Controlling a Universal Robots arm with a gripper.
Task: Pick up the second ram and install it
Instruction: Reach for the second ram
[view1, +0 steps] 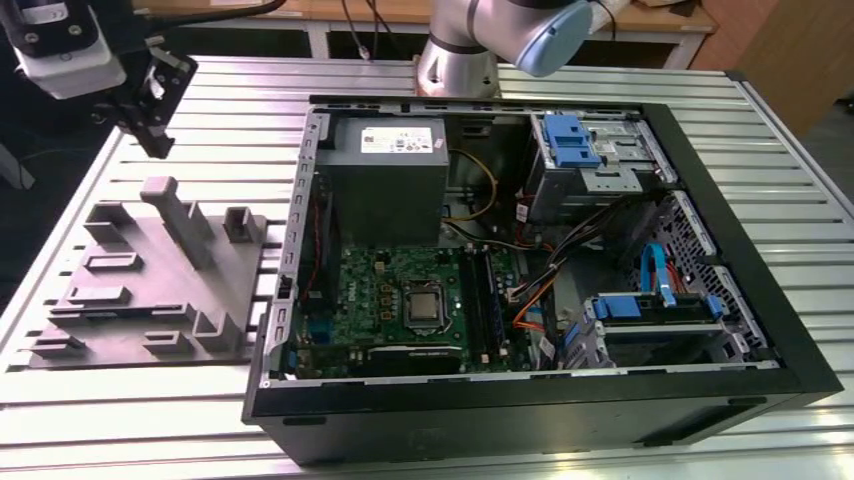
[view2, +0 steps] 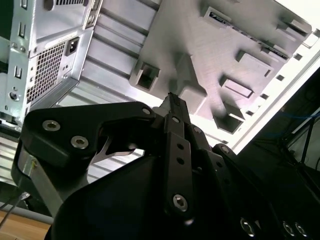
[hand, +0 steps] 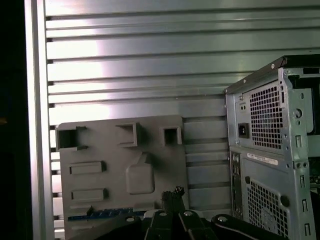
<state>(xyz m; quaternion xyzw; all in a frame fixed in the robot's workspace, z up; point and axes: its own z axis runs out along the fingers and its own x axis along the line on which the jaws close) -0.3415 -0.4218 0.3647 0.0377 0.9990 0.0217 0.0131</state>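
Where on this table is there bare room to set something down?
Bare slats: the table strip between the grey fixture tray and the exterior view's bottom edge, and the patch beyond the tray beside the computer case, near the end effector. Inside the case it's crowded with cables.

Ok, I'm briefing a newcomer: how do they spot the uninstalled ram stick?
Beside the open black computer case, at the exterior view's left, lies a grey moulded plate. In the first wrist view a thin dark-blue board strip runs along its edge, the only blue among grey blocks.
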